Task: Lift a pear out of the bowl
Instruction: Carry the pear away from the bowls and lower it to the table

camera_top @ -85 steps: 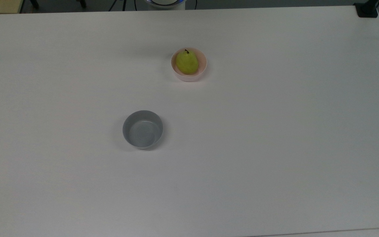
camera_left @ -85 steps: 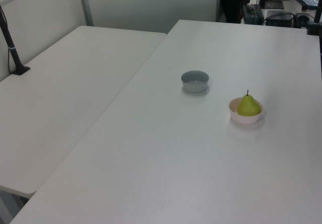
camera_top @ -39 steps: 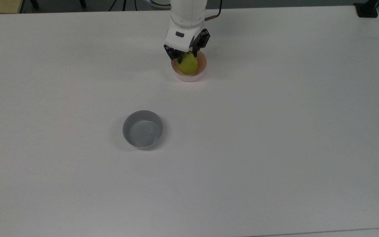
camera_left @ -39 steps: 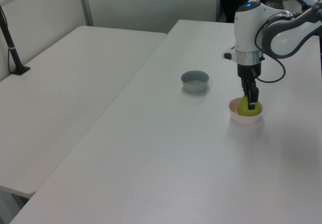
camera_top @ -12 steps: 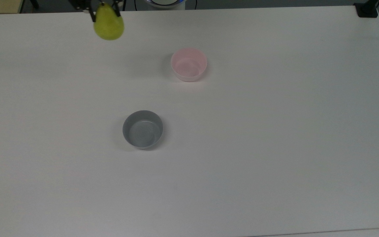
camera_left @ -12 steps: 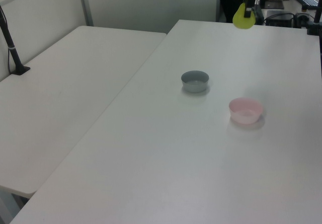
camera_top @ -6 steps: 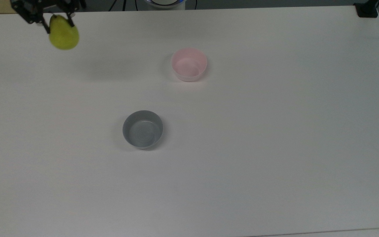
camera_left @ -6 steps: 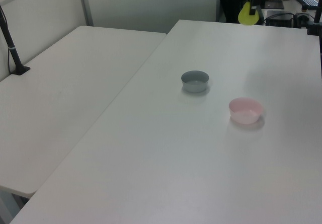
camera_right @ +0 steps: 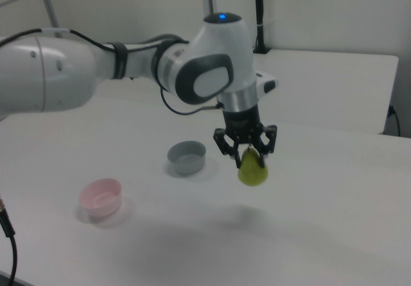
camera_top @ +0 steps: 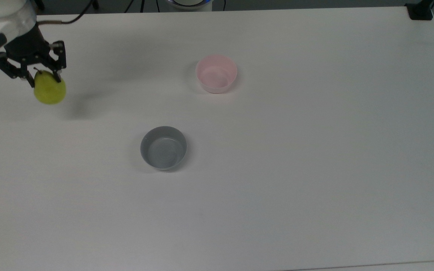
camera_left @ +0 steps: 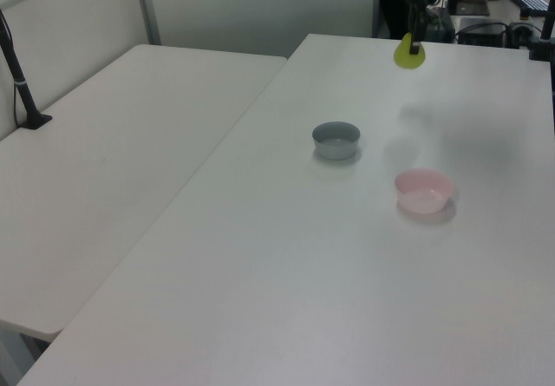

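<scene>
Hanging above the bench [camera_top: 315, 169], one tool [camera_top: 45, 78] is clenching one pear [camera_top: 50, 91], while two bowls are sitting empty: pink bowl [camera_top: 216, 73], grey bowl [camera_top: 163, 148].

grey bowl [camera_top: 163, 148] upright on the white counter [camera_top: 315, 150], second white table [camera_left: 113, 169] alongside in the left view

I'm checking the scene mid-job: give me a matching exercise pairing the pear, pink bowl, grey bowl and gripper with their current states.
Things:
1. pear
2. pink bowl
3. grey bowl
4. gripper

States:
A. empty, nearer the top view's lower edge
B. hanging clear of the table
C. jaws closed on the fruit's top
D. empty, near the top view's upper middle

Pairs: 1-B, 2-D, 3-A, 4-C
</scene>
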You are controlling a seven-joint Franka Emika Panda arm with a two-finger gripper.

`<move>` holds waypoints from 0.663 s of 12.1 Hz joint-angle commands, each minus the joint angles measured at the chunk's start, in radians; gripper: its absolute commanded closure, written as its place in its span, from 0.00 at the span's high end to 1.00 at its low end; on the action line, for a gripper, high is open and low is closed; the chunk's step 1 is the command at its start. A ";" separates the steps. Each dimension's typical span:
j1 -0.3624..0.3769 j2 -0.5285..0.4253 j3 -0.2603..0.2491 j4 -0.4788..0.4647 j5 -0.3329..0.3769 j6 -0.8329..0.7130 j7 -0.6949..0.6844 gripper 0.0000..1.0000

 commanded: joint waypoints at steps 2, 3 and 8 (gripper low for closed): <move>-0.045 0.108 -0.011 0.032 0.103 0.082 -0.048 0.00; -0.049 0.124 -0.011 0.032 0.152 0.086 -0.068 0.00; -0.057 0.171 -0.009 0.031 0.229 0.089 -0.056 0.00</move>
